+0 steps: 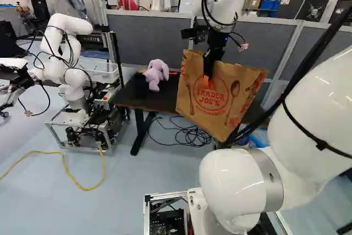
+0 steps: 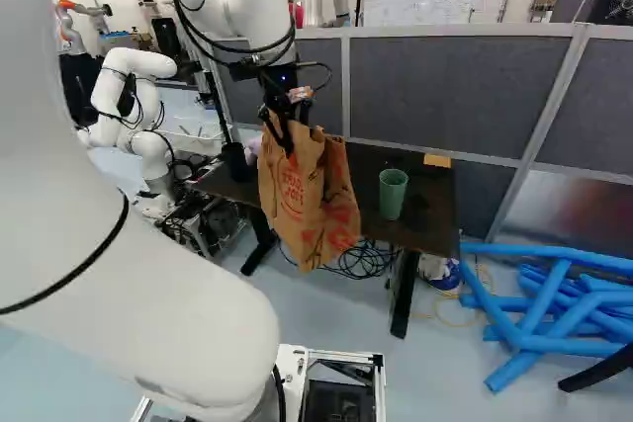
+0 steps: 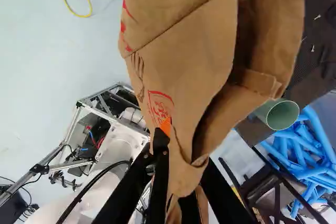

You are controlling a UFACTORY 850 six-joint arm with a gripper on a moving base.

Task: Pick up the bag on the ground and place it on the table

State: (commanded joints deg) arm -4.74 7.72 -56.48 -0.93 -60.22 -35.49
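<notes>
Jaws clamped on the upper part of the brown paper bag with red print point(image 1: 217, 102), held tilted by the dark, flat-topped table point(image 2: 427, 216). Base should be raised past the near edge, then lowered gently, clear of the green cylindrical cup point(image 2: 393, 195).

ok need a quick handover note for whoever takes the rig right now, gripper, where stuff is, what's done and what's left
Gripper: shut on the upper part of the paper bag.
Bag: hanging from the gripper at the near side of the dark table, not set down on it.
On the table: pink plush toy and green cup.
Done: bag gripped and off the ground.
Left: bring it over the tabletop, lower it, let go. I'd watch the cup and toy on the way in.
</notes>
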